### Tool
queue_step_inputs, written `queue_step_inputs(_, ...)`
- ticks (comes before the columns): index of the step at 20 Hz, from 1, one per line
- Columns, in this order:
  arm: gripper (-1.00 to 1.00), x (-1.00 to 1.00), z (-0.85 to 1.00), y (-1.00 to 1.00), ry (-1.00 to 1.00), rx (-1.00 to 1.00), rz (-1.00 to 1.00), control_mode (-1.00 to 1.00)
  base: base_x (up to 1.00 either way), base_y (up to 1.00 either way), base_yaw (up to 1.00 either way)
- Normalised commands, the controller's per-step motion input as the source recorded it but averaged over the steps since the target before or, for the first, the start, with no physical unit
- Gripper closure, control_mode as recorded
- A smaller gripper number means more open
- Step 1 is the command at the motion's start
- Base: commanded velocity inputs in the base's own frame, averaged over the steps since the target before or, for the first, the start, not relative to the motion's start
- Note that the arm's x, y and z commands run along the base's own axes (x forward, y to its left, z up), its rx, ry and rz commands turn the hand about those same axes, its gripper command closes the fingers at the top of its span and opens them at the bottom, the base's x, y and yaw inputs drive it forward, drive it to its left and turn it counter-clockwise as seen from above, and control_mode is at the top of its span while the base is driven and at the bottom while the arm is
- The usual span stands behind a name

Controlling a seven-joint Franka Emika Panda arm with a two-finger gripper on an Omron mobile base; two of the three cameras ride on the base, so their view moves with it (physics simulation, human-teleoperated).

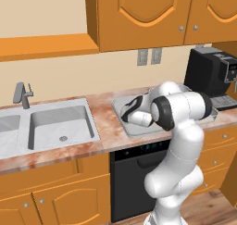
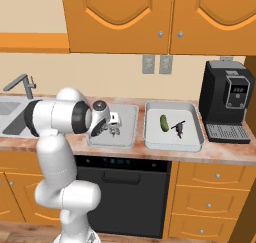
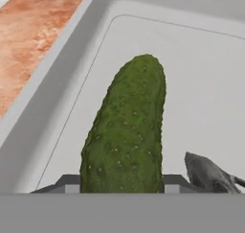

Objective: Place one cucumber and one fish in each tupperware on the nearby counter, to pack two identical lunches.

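We see the claw (image 2: pixel 115 131) pinching a cucumber (image 3: pixel 127 131) over the left tupperware (image 2: pixel 127 118); next, we release it beside the fish (image 3: pixel 208 175).

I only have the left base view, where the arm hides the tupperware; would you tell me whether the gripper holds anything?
Observer: Yes, the gripper is shut on the held cucumber, over the left tupperware.
Operator: Is a fish in there?
Observer: Yes, a grey fish lies on its floor beside that cucumber.
Operator: And the right tupperware?
Observer: The right tupperware holds a second cucumber and a second fish.
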Motion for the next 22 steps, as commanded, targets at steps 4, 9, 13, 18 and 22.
queue_step_inputs(4,-1.00,0.10,0.09,0.00,0.00,0.00,0.00,-1.00,0.00,0.00,0.00)
queue_step_inputs(9,-1.00,-0.36,0.66,-0.02,0.00,0.00,-0.02,-1.00,0.00,0.00,0.00)
queue_step_inputs(13,-1.00,-0.95,0.93,-0.10,0.00,0.00,-0.03,-1.00,0.00,0.00,0.00)
queue_step_inputs(18,-1.00,-1.00,1.00,-0.23,0.00,0.00,-0.02,-1.00,0.00,0.00,0.00)
queue_step_inputs(22,-1.00,-0.98,1.00,-0.55,0.00,0.00,-0.02,-1.00,0.00,0.00,0.00)
